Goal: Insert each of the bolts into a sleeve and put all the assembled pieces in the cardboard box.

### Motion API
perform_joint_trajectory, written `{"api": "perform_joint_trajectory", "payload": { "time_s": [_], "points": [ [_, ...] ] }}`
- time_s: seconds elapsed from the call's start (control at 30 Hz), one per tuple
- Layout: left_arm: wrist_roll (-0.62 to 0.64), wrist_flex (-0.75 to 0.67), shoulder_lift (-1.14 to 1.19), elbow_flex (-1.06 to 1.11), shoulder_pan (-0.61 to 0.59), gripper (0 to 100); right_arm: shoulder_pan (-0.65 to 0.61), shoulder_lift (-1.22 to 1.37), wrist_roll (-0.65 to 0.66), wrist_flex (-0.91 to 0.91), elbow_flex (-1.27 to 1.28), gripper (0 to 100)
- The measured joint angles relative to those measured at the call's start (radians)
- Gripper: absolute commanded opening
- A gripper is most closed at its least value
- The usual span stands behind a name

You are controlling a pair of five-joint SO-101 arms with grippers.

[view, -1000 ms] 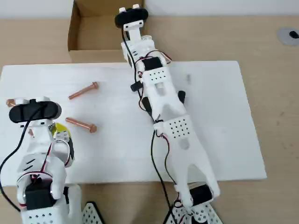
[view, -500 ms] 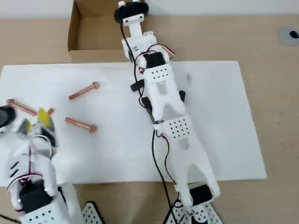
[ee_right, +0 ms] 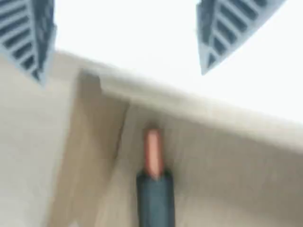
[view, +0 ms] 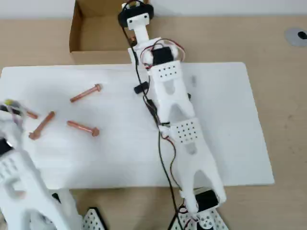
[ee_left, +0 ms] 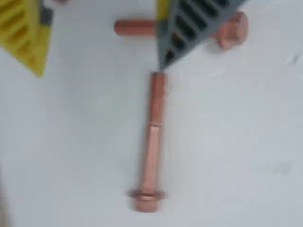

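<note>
- My right gripper (ee_right: 124, 73) hangs over the cardboard box (view: 79, 40) with its jaws spread wide and nothing between them.
- Inside the box, against an inner wall, lies 1 assembled piece (ee_right: 154, 189): a copper bolt whose tip pokes out of a dark sleeve (ee_right: 155, 201).
- My left gripper (ee_left: 99, 72) is well apart from the box, low over the white board (view: 216, 120) that runs along the box's front wall; its jaws are spread and empty too.
- 4 loose bolts lie on that board: 1 nearest the box (view: 86, 93), 1 farther from it (view: 83, 128), and 2 farther still, under my left wrist (view: 41, 125) (view: 31, 114).
- In my left wrist view the grey fingertip (ee_left: 163, 64) sits right at the plain end of 1 bolt (ee_left: 151, 142) and crosses over another (ee_left: 227, 30).
- Risk on the left, as I judge it: closing from here could nudge that bolt end, not pinch it, and a round bolt will roll on the smooth board.
- Risk on the right: lifting out carelessly, a finger could catch the box wall, drag the box and shake the bolt out of its sleeve.
</note>
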Motion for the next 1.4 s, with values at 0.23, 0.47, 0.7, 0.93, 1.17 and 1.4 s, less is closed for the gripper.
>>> {"api": "perform_joint_trajectory", "payload": {
  "time_s": [0.23,0.47,0.7,0.93,1.17,1.4],
  "points": [
    [0.034,0.144,0.497,-0.348,-0.008,17,0.000,-0.087,0.000,0.167,0.000,24.6],
    [0.029,0.250,0.855,-0.667,-0.009,17,0.000,-0.087,0.000,0.245,0.000,24.6],
    [-0.095,0.322,1.096,-0.944,-0.009,17,0.000,-0.087,0.000,0.258,0.000,24.6],
    [-0.104,0.330,1.280,-1.069,-0.006,17,0.000,-0.087,0.000,0.258,0.000,24.6],
    [-0.110,0.336,1.361,-1.119,0.008,17,0.000,-0.087,0.000,0.258,0.000,24.6],
    [-0.112,0.348,1.416,-1.188,0.011,17,0.000,-0.087,0.000,0.258,0.000,24.6]
  ]
}}
